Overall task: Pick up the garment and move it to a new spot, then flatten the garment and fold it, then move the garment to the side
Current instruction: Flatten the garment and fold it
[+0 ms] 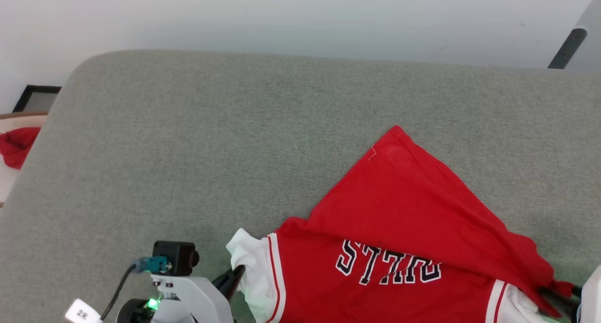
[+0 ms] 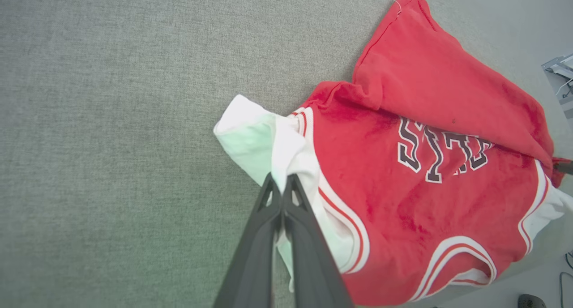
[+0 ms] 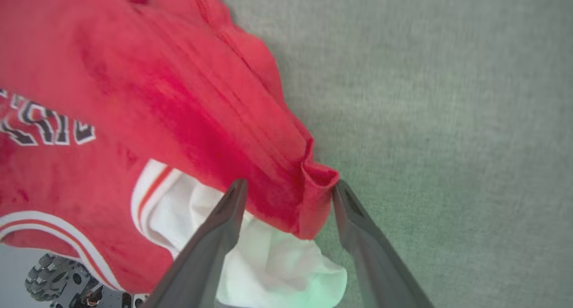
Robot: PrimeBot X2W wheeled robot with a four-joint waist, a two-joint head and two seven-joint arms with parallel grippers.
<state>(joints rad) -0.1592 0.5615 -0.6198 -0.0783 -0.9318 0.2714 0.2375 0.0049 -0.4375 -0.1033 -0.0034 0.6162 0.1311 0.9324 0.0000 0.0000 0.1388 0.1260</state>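
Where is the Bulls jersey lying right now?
In the head view the garment lies at the lower right of the grey cushion, its white sleeve pinched in the left claw.

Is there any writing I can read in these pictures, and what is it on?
"BULLS": black, white-outlined letters on the red garment, upside down in the head view, partly under a red fold.
"2米": on a small white tag at the head view's lower left.
Nothing else is readable.
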